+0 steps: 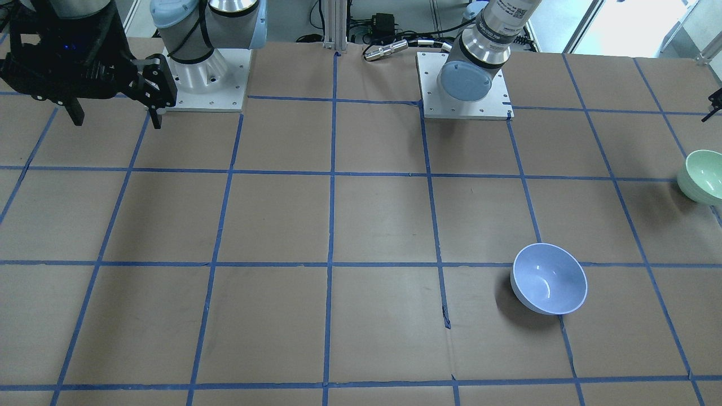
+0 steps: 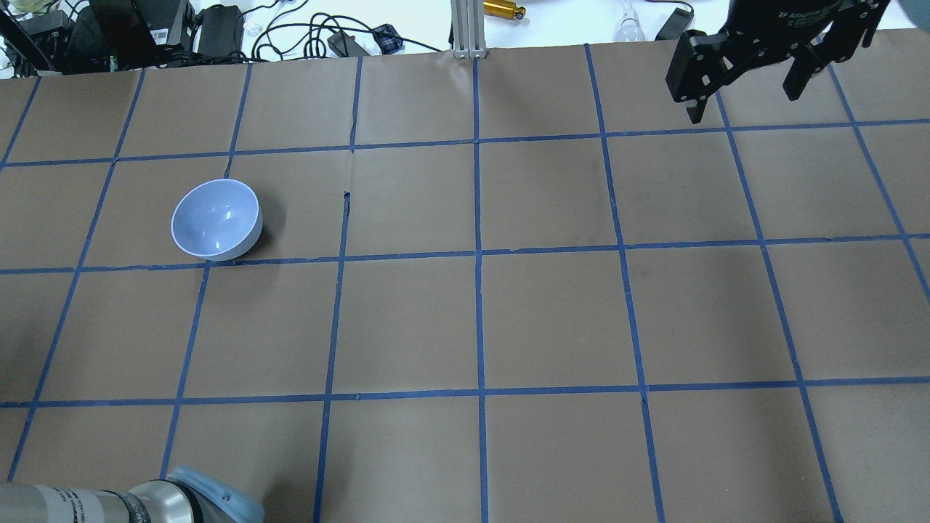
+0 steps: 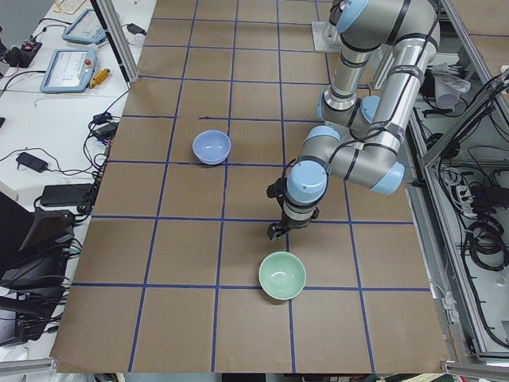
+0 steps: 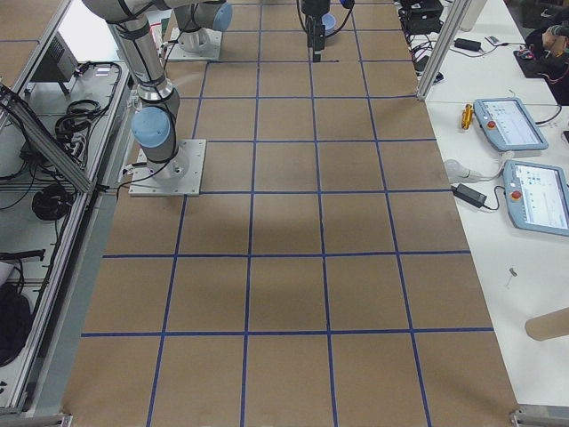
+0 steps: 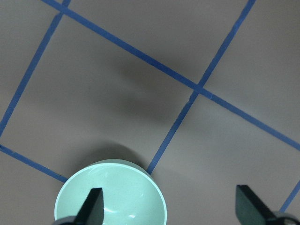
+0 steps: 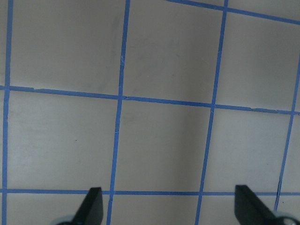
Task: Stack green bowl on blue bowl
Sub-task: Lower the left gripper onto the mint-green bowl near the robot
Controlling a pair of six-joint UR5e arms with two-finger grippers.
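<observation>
left arm [image 3: 374,151]: near arm in the left-end view, folded at the elbow, wrist turned down toward the table's left end.
left gripper [image 5: 171,206]: pointing straight down, jaws wide apart and empty; one finger [image 5: 92,205] above the green bowl's inside, the other out over bare table.
green bowl [image 3: 282,275]: upright on the table at the robot's far left, just beside a blue tape crossing, below the left gripper and not gripped.
blue bowl [image 2: 216,219]: upright on the left half, farther from the robot than the green one, just above a tape line in the overhead view, well apart from both grippers.
table [image 2: 552,319]: brown paper cover, blue tape [image 2: 478,254] grid.
right arm [image 4: 147,80]: rising from its base plate, wrist held high over the right side.
right gripper [image 2: 741,87]: fingers pointing down over bare grid squares, jaws spread wide, holding nothing, well apart from both bowls.
</observation>
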